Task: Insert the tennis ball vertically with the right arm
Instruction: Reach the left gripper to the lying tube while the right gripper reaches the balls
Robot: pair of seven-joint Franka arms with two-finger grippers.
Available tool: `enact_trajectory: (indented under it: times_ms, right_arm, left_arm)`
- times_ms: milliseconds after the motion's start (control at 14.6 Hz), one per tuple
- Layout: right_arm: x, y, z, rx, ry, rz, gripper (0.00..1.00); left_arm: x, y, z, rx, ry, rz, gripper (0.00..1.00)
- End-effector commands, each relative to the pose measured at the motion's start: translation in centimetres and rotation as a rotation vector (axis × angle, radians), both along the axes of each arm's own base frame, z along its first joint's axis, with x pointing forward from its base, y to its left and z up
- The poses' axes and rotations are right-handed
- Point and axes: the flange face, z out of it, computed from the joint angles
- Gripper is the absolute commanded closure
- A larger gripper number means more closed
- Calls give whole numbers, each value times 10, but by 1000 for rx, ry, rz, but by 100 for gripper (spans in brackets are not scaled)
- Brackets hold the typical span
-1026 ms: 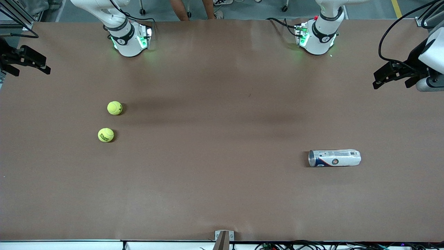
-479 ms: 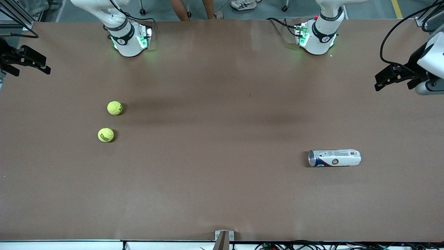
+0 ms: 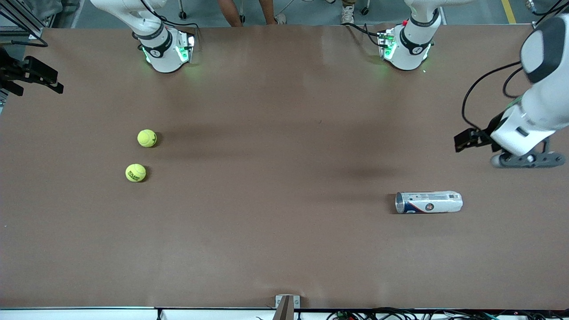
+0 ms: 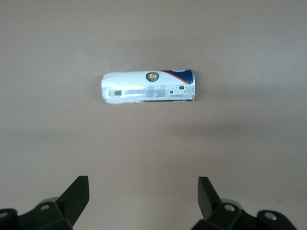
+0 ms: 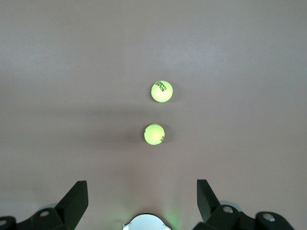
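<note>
Two yellow-green tennis balls lie on the brown table toward the right arm's end: one (image 3: 146,138) farther from the front camera and one with black print (image 3: 135,172) nearer. Both show in the right wrist view, the plain one (image 5: 154,134) and the printed one (image 5: 161,91). A white and blue ball can (image 3: 429,202) lies on its side toward the left arm's end, its open mouth facing the balls. It also shows in the left wrist view (image 4: 147,86). My right gripper (image 3: 42,78) is open and empty, high at the table's edge (image 5: 141,201). My left gripper (image 3: 464,141) is open and empty above the table near the can (image 4: 142,201).
The white bases of two other arms stand at the table's back edge. A metal bracket (image 3: 286,304) sits at the front edge. The brown table (image 3: 284,186) stretches between balls and can.
My left arm has swung in from the table's end and come over the table close to the can. The right arm, balls and can have not moved.
</note>
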Motion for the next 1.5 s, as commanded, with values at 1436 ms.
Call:
enact_trajectory:
  times_ms: [1436]
  right_arm:
    - [27, 4, -199, -28, 166, -201, 0]
  left_arm:
    - [49, -58, -249, 351, 285, -1018, 0]
